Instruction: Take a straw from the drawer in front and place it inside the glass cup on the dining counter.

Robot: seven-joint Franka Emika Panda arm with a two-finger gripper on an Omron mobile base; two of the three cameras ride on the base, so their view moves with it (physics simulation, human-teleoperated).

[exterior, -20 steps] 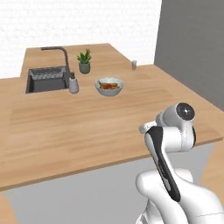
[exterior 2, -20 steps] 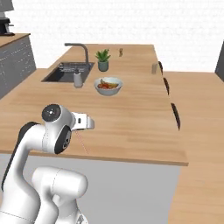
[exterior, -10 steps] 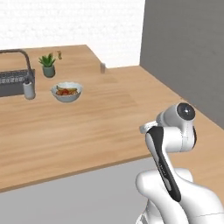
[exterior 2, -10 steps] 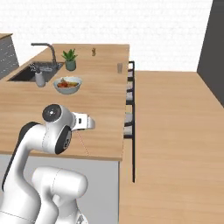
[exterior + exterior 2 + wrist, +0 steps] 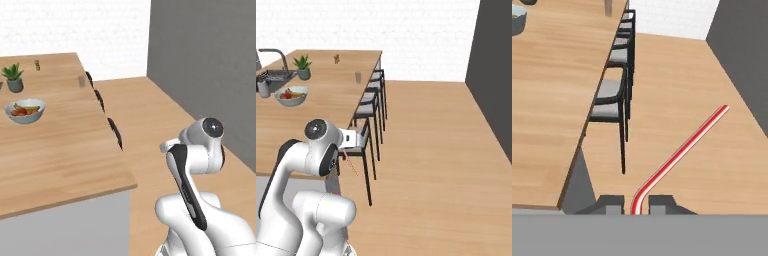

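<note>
Pale wood flooring, a white brick back wall and a dark grey side wall frame the left base view, where the large light-wood dining counter [image 5: 55, 150] fills the left half and the small clear glass cup [image 5: 81, 81] stands near its far right edge, at upper left of the frame; a white bowl of food [image 5: 25, 111] and a small potted plant [image 5: 13, 78] sit at the left edge. From the right base view the same counter runs up the left side with black stools [image 5: 367, 125] lined along its edge, the cup near the top centre-left, and a faint thin red line, the very thin red-and-white drinking straw [image 5: 351, 166], hangs just below the white hand at centre-left, something the left base view does not resolve. Along the hand view the detail is plain: the gripper [image 5: 637, 204] at the bottom centre has its two dark fingers pinched close on the straw's short bent end, and the long shaft slants off toward the upper right over the floor, well apart from the cup at the top edge. Judging by its thinness, the straw is very light, somewhat flexible and smooth, so it may pivot in so narrow a pinch; a hold beside the bend leaves the long end free to lower into the cup.
</note>
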